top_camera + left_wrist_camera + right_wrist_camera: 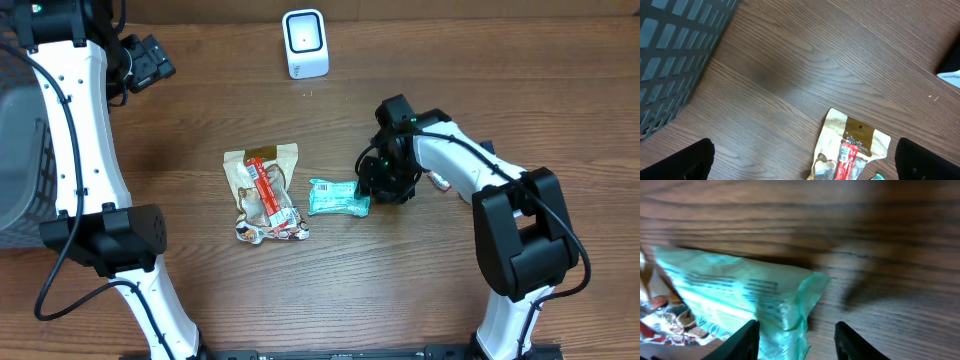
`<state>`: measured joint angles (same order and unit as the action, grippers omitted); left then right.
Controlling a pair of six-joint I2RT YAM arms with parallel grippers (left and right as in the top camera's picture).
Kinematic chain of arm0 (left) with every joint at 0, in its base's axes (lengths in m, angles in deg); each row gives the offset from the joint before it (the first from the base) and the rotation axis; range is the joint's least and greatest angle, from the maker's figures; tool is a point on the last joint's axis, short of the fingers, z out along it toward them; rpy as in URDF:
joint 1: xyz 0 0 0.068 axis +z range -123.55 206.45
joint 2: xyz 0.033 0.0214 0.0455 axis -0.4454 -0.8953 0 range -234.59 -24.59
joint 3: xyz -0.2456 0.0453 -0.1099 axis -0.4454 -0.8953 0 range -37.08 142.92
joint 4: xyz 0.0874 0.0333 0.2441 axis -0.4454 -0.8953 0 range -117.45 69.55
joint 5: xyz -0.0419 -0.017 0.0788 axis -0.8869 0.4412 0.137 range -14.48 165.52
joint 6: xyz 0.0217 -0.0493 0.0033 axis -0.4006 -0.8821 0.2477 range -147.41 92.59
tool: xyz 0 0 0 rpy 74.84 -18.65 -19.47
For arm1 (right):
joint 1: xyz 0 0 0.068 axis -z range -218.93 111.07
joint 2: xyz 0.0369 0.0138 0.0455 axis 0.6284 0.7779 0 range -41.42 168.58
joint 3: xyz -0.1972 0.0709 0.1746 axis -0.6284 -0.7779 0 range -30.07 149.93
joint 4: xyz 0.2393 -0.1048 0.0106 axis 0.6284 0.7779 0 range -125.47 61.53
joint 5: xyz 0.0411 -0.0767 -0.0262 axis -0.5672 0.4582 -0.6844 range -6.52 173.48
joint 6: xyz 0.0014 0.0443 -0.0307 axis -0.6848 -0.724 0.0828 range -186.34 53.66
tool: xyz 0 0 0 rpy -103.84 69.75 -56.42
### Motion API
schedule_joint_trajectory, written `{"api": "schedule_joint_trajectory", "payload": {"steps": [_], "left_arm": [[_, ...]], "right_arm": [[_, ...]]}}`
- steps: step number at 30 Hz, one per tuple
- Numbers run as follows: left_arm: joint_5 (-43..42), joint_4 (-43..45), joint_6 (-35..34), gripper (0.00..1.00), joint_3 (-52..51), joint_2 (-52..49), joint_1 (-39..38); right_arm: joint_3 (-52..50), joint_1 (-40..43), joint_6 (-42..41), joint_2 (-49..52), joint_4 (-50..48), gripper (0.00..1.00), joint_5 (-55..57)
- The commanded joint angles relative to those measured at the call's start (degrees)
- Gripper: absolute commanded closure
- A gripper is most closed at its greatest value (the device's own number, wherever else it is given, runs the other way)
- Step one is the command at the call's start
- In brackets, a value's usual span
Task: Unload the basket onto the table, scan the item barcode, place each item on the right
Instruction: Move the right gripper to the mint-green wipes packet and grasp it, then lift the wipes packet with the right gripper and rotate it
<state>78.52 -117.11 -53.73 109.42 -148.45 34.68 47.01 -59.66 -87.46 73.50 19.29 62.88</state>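
The item, a teal packet [337, 198], lies flat on the wooden table [400, 290] just right of centre. My right gripper [385, 185] is down at the packet's right end. In the right wrist view the packet [740, 295] has its crimped end between the open jaws of the right gripper [797, 340]. The left finger [742, 342] touches the wrapper and the right finger [855, 342] stands clear of it. No barcode is readable. The white scanner [305, 43] stands at the back centre. My left gripper [150, 62] hovers open at the back left, holding nothing.
A beige snack bag [265, 195] with a red stick pack lies just left of the teal packet, almost touching it; it also shows between the wide fingers of the left gripper [807, 162]. A dark mesh basket [675, 55] sits at the table's left edge.
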Motion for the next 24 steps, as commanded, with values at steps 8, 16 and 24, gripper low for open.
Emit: {"api": "schedule_joint_trajectory", "payload": {"steps": [8,16,24], "left_arm": [[0.0,-0.1,1.0,0.0,-0.2,0.2,-0.4],[0.0,-0.1,1.0,0.0,-0.2,0.2,-0.4],[0.0,-0.2,1.0,0.0,-0.2,0.2,-0.4]], "right_arm": [[-6.3,-0.3,-0.7,-1.6,-7.6,0.67,-0.3],[-8.0,-0.1,0.1,-1.7,-9.6,0.96,-3.8],[-5.3,4.8,12.3,-5.0,-8.2,0.96,-26.0]]}}
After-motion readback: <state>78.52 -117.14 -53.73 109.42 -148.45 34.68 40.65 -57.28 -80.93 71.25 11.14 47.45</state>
